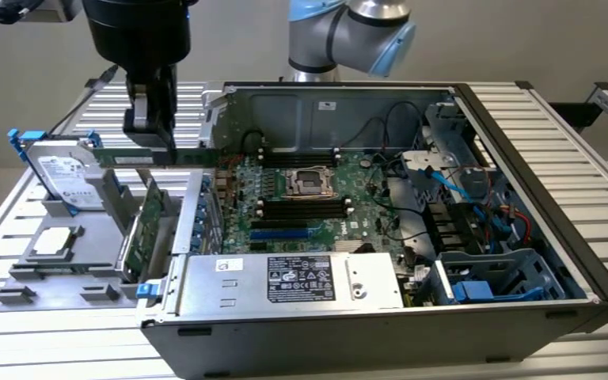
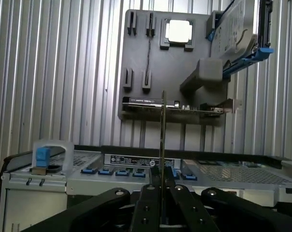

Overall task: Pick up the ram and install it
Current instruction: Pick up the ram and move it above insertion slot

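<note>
The ram [image 1: 167, 157] is a thin green stick held level in the air, above the grey holder tray [image 1: 29, 277] and just outside the computer case's wall on the exterior view's left. My gripper [image 1: 153, 141] is shut on its upper edge from above. In the wrist view the ram [image 2: 162, 130] appears edge-on as a thin line rising from between the black fingers [image 2: 154, 186], and my gripper [image 2: 162, 178] is clamped on it. The motherboard [image 1: 283, 198] lies inside the open case, with black memory slots [image 1: 302, 208] below the processor socket [image 1: 309, 180].
The holder tray carries a silver hard drive with blue rails [image 1: 66, 178], a processor chip [image 1: 59, 239] and a tall green expansion card [image 1: 148, 218]. Inside the case [image 1: 537, 158] are a power supply [image 1: 294, 279], cables [image 1: 442, 182] and a drive cage [image 1: 494, 277]. A slatted metal table [image 1: 9, 214] lies beneath.
</note>
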Robot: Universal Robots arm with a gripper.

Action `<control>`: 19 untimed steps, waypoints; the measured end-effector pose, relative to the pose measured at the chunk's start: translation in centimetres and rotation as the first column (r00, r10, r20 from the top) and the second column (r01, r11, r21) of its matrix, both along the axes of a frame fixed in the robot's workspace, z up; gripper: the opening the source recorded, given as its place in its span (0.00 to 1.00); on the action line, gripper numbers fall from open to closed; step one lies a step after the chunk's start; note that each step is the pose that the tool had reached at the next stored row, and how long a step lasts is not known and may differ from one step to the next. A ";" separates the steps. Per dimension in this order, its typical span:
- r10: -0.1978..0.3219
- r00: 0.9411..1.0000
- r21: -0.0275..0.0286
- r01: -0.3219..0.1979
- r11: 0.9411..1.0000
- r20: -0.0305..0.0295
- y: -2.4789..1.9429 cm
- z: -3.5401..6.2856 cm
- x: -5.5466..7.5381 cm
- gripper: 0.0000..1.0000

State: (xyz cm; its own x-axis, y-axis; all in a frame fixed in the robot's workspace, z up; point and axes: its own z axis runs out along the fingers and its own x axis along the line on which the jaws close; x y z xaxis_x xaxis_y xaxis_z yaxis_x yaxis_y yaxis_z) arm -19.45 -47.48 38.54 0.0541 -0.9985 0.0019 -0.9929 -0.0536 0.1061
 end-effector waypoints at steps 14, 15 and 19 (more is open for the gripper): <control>0.000 1.000 0.000 0.000 1.000 0.000 1.12 0.14 5.6 0.14; 0.000 1.000 0.000 0.000 1.000 0.000 1.23 0.14 6.0 0.14; 0.000 1.000 0.000 0.000 1.000 0.000 1.65 0.14 7.5 0.14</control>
